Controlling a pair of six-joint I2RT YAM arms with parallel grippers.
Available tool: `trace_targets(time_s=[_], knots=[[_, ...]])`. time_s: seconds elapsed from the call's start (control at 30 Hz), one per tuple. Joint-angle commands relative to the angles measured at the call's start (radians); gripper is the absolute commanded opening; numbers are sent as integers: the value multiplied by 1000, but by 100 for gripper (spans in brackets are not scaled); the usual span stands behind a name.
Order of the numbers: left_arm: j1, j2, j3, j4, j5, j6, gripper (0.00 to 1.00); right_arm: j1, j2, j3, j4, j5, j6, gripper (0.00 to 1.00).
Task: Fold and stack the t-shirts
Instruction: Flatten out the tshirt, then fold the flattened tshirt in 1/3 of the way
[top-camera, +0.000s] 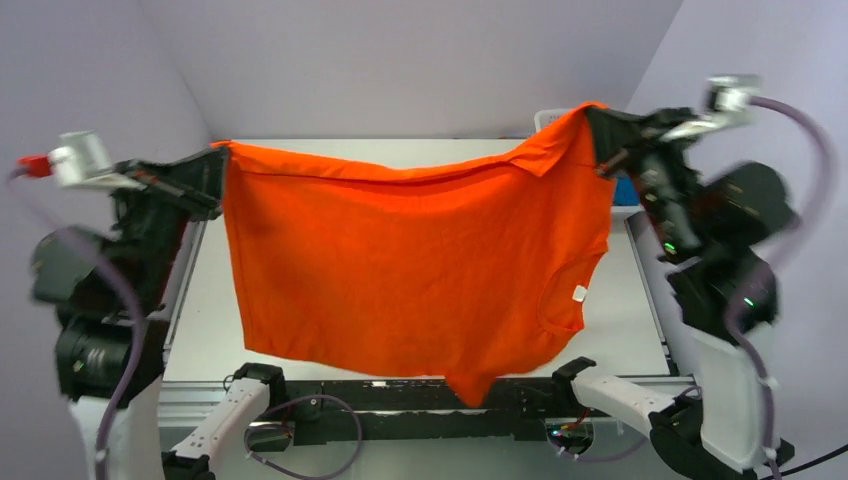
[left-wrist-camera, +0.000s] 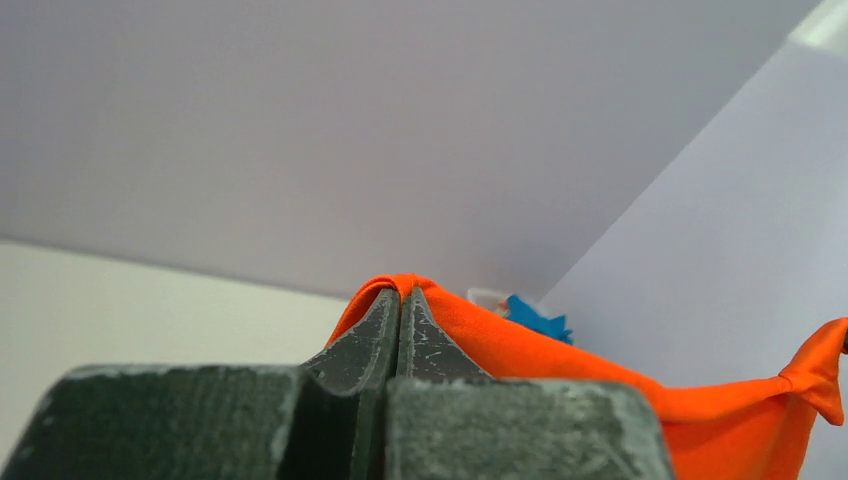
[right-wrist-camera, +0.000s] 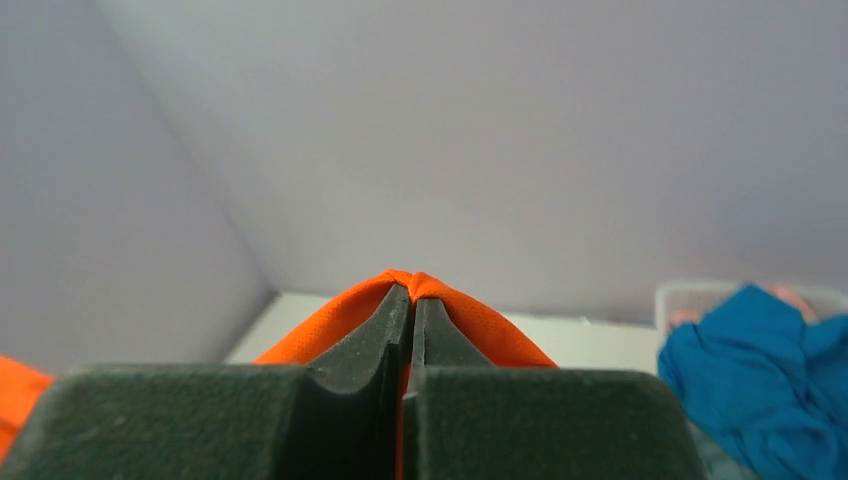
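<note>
- Pale lavender walls on three sides; white table (top-camera: 200, 300) below, seen from the top camera.
- Top view: orange t-shirt (top-camera: 400, 260) hangs in the air like a curtain, strung between both arms, clear of the table. Left gripper (top-camera: 217, 163) pinches one top corner, right gripper (top-camera: 598, 135) the other, which sits higher. Top edge sags between them. Neck opening with its white tag shows low on the right; one sleeve dangles lowest, in front of the arm bases.
- Left wrist view: fingers clamped together, with a thin fold of orange cloth peeking over the tips. A scrap of the teal t-shirt (left-wrist-camera: 538, 322) shows beyond, far off.
- Right wrist view: same story, fingers pressed tight on a small ridge of orange. Teal t-shirt lies bunched in the white basket (right-wrist-camera: 690, 296) at the right, not yet folded.
- Risks, as I judge them: both grips hold only a little cloth, so a sharp swing could pull a corner free. Lowered with that sag and uneven height, it may land creased. The dangling sleeve could tuck under or snag on the bases.
</note>
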Motion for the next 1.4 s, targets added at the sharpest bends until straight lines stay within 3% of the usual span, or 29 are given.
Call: trace_targets(time_s=[0.0, 0.13, 0.33, 0.53, 0.67, 0.83, 1.0, 1.37], knots=[[5, 130, -183, 14, -53, -8, 0, -2, 97, -201, 139, 191, -52, 0], [14, 305, -340, 52, -131, -24, 0, -37, 192, -402, 287, 305, -49, 0], [72, 665, -434, 215, -21, -43, 0, -174, 454, -601, 470, 129, 60, 0], [116, 1107, -216, 230, 73, -29, 0, -210, 805, -503, 541, -9, 100, 0], [135, 1283, -45, 184, 112, -11, 0, -215, 972, -393, 542, -54, 119, 0], [137, 1347, 47, 157, 112, 4, 0, -216, 1032, -326, 495, -42, 142, 0], [161, 1300, -21, 178, 139, 6, 0, -217, 951, -358, 351, -17, 203, 0], [165, 1115, -221, 148, 164, 64, 0, -210, 603, -722, 221, -126, 346, 0]])
